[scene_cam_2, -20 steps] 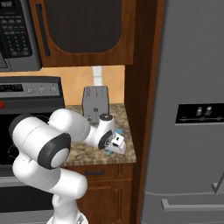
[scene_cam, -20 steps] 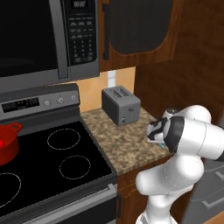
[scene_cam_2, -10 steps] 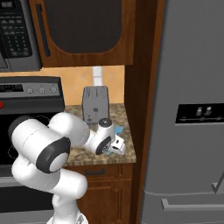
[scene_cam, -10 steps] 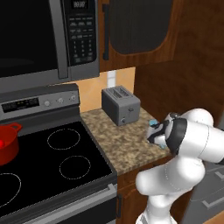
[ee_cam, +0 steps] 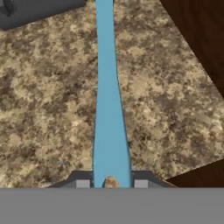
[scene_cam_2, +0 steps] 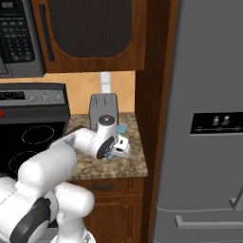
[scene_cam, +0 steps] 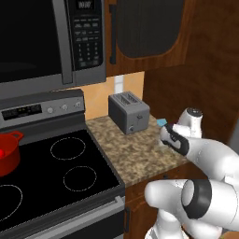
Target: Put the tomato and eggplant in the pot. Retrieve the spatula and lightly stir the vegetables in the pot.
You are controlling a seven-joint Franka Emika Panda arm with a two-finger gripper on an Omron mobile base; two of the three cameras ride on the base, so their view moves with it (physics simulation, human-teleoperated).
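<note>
The light blue spatula [ee_cam: 109,109] lies along the speckled counter to the right of the toaster. Its slim handle runs up from between my fingertips [ee_cam: 83,183] in the hand view. My gripper [ee_cam: 111,181] is shut on that handle, low over the counter near its front right corner. The base views show the gripper [scene_cam_2: 122,148] [scene_cam: 167,136] with blue ends of the spatula [scene_cam_2: 122,128] [scene_cam: 161,122] poking out past it. The red pot [scene_cam: 9,156] sits on the stove's far left burner, cut by the frame edge. Tomato and eggplant are out of view.
A grey toaster [scene_cam: 128,112] [scene_cam_2: 103,107] stands at the back of the counter [scene_cam: 135,154]. A dark wood wall [ee_cam: 197,39] closes the counter's right side, with the fridge [scene_cam_2: 204,128] beyond. The black stove [scene_cam: 56,177] lies left, under a microwave [scene_cam: 42,42].
The fingers have closed the last bit onto the spatula handle. The hand has risen slightly above the counter, and the spatula has shifted with it; everything else is still.
</note>
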